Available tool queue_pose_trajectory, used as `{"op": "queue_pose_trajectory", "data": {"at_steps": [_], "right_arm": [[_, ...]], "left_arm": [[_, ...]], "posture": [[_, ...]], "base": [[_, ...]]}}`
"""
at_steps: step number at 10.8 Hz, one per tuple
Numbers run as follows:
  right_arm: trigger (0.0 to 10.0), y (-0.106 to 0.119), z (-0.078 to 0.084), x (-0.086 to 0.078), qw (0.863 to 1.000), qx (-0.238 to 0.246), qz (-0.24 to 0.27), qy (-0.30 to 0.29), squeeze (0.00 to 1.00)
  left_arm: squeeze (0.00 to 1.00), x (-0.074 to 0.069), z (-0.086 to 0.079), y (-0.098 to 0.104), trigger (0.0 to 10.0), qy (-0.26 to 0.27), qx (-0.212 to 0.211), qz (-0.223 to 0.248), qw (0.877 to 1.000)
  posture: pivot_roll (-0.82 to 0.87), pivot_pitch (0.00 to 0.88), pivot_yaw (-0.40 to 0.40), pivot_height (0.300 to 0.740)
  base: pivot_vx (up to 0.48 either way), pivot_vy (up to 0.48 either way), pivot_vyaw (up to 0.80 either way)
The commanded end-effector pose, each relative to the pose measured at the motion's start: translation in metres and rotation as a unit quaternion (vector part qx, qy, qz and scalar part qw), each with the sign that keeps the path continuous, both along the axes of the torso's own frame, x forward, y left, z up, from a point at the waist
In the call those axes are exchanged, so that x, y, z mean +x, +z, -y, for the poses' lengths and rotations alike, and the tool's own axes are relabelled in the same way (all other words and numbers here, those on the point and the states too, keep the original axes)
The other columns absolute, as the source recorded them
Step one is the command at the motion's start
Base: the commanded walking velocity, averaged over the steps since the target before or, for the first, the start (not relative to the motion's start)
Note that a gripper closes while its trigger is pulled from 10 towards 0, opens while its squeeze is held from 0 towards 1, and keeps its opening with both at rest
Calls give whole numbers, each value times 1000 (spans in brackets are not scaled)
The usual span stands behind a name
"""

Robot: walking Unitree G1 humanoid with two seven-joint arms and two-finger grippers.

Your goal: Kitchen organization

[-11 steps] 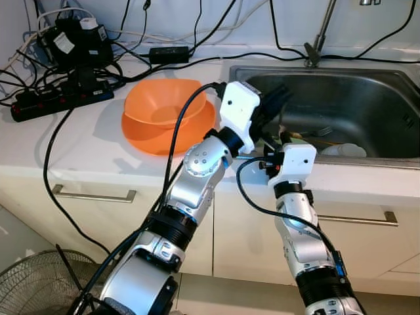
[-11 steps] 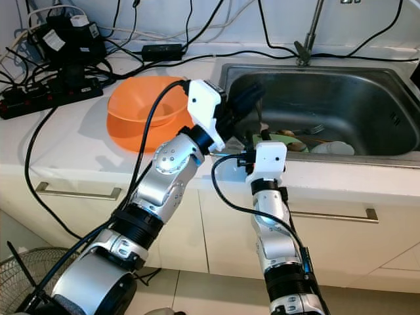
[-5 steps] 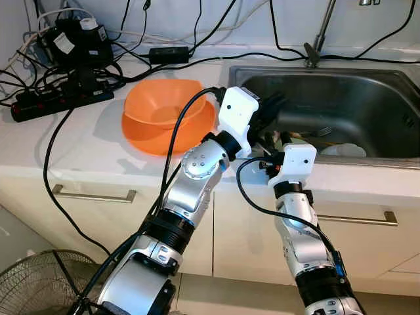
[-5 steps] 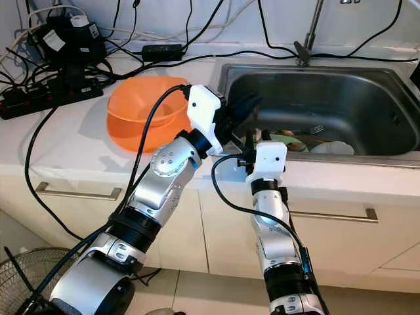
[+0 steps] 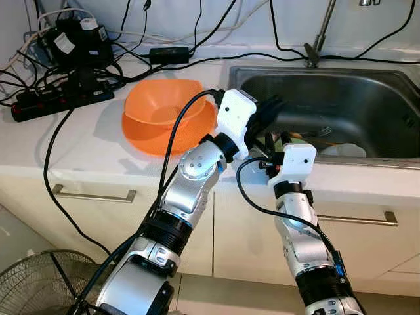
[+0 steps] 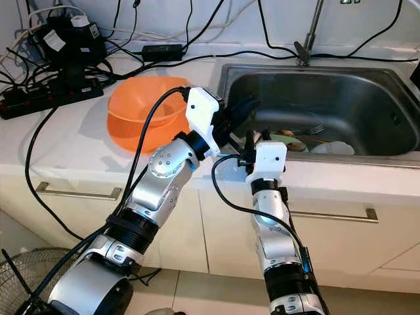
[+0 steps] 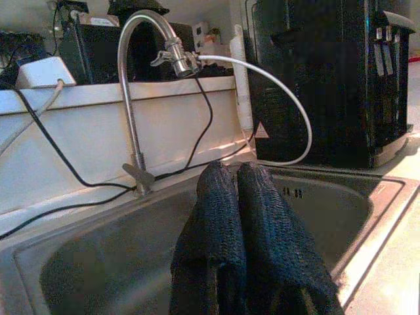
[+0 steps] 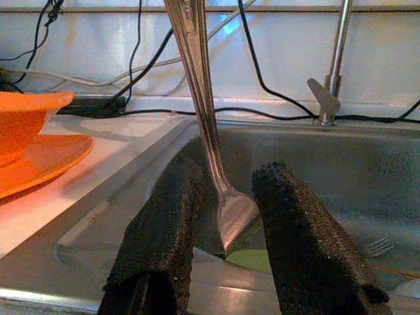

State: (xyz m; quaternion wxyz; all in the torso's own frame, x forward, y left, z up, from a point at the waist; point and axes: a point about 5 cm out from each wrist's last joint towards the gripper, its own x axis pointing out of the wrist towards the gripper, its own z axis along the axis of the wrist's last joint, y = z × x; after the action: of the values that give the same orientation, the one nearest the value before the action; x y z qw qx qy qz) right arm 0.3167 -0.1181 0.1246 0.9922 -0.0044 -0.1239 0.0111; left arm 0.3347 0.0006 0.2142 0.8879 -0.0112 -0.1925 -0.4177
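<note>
**Cutlery handle upright between my right fingers at the sink's near edge**

Cutlery handle (image 8: 200, 85), metal and long, stands nearly upright in my right wrist view, its flared lower end sitting in the gap between the two black fingers (image 8: 161, 230). The fingers are spread, and I cannot tell whether either one touches the metal. From the head cameras the right gripper (image 5: 283, 136) is at centre frame, just over the sink's (image 5: 367, 75) front rim, but the handle is too thin and hidden there to make out.

My left gripper (image 7: 237, 216) has its fingers pressed together on the upper end of the cutlery; the wrist camera looks past them into the basin toward the curved tap (image 7: 134, 79) and a white hose (image 7: 289, 85). In the left eye view that gripper (image 5: 272, 111) reaches over the sink's left rim, just above the right one.

The head views show the orange bowl (image 5: 164, 105) stacked on an orange plate (image 5: 197, 128) left of centre on the white counter (image 5: 85, 141), and a fork (image 5: 318, 132) with a white dish (image 5: 344, 150) lying in the basin. A power strip (image 5: 59, 100) and tangled cables sit at upper left.
</note>
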Motion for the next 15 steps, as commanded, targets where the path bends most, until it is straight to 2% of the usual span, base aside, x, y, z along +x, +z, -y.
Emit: {"op": "queue_pose_trajectory", "data": {"at_steps": [1, 5, 6, 13, 14, 15], "right_arm": [[10000, 3, -1, 3, 1000, 2, -2, 0, 0], [10000, 8, -3, 4, 1000, 7, 7, 2, 0], [10000, 16, -4, 6, 1000, 12, 20, 2, 0], [10000, 26, -3, 11, 999, 15, 35, 0, 0], [3490, 27, -3, 11, 999, 16, 36, 0, 0], [2549, 27, -2, 12, 999, 15, 37, -2, 0]], "left_arm": [[0, -2, 2, -6, 10000, -10, 12, -8, 1000], [0, -5, 4, -7, 10000, -29, 13, -11, 999], [0, -7, 5, -8, 10000, -31, 17, -7, 999], [0, -5, 3, -8, 10000, -23, 25, -2, 999], [0, -5, 3, -8, 10000, -22, 26, -1, 999], [0, -5, 3, -8, 10000, -22, 26, -1, 999]], "posture": [[47, 0, 68, 740], [46, 0, 72, 740], [46, 0, 72, 740], [48, 0, 70, 740], [47, 0, 71, 740], [48, 0, 71, 740]], "base": [[0, 0, 0], [0, 0, 0], [0, 0, 0], [0, 0, 0], [0, 0, 0], [0, 0, 0]]}}
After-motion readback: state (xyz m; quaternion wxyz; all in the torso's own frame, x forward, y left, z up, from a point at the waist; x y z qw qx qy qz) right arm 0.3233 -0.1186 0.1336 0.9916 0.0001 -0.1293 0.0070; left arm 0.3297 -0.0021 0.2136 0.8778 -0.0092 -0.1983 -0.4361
